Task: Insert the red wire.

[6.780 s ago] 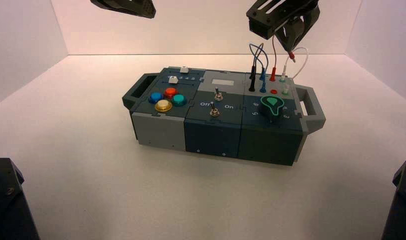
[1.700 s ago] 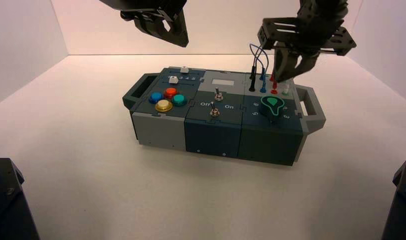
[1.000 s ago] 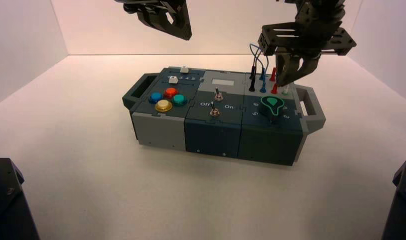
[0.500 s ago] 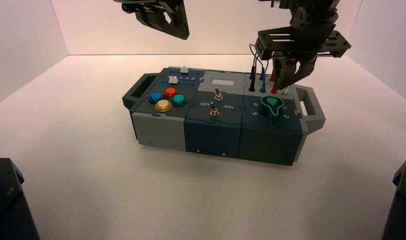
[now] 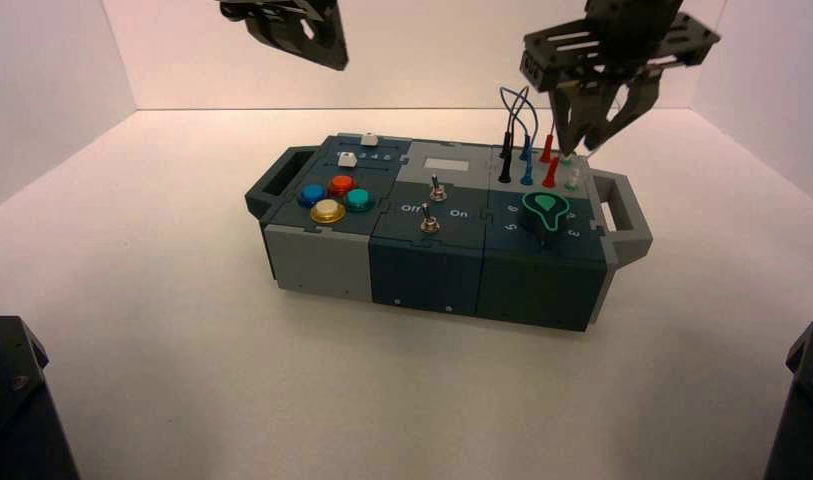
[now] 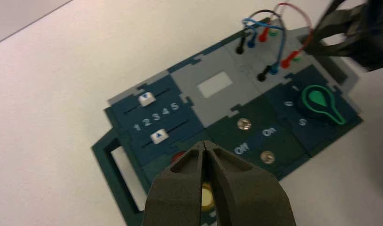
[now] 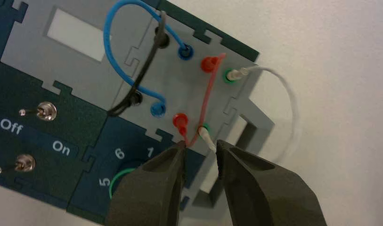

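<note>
Red wire (image 7: 208,89) plugged in at both ends, its loop spans two red sockets at the box's upper right in the high view. Right gripper (image 5: 586,148) hangs just above, angled downward, jaws spread; left gripper (image 6: 204,143) hovers upper left, jaws pressed together.

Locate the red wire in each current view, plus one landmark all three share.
High view: right rear of the box, red wire plugged at both ends, below the right gripper.
Left wrist view: upper right, arching between its two red plugs.
Right wrist view: centre, its strand running between two red sockets.
Shared landmark: blue wire, beside it in all three.
</note>
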